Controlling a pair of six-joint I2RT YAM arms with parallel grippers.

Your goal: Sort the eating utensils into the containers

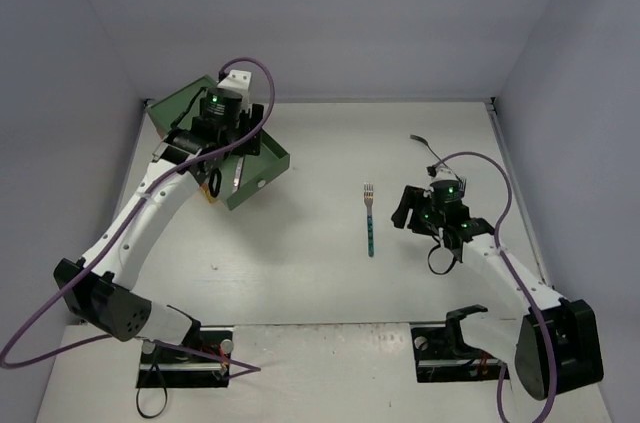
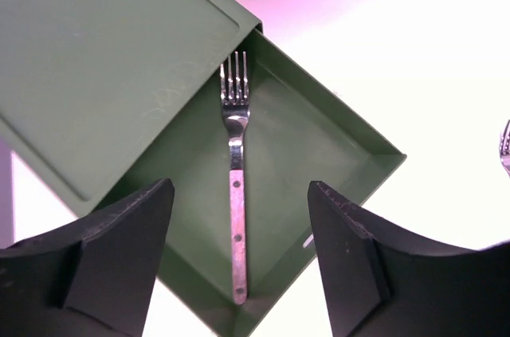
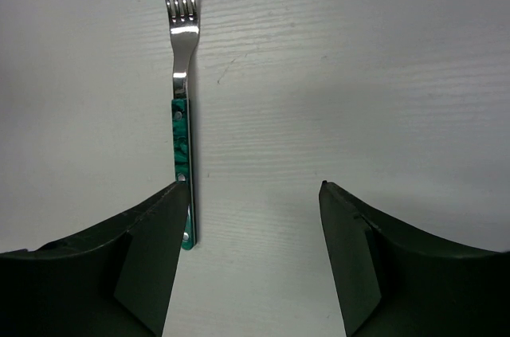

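where it lies on the table (image 1: 300, 278), top view, teal fork (image 1: 370, 223): long axis near-far, tines to the far side.
left wrist, pink-handled fork (image 2: 236, 217): in green drawer (image 2: 335, 138), tines away from left gripper (image 2: 239, 187); jaws wide, empty.
right wrist, right gripper (image 3: 253, 187): wide apart, empty; teal fork's handle beside one finger.

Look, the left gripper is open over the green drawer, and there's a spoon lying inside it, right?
Not a spoon. It is a fork, and the left wrist view shows its tines clearly. The rest is right: the left gripper is open above the green drawer, and the fork lies inside it.
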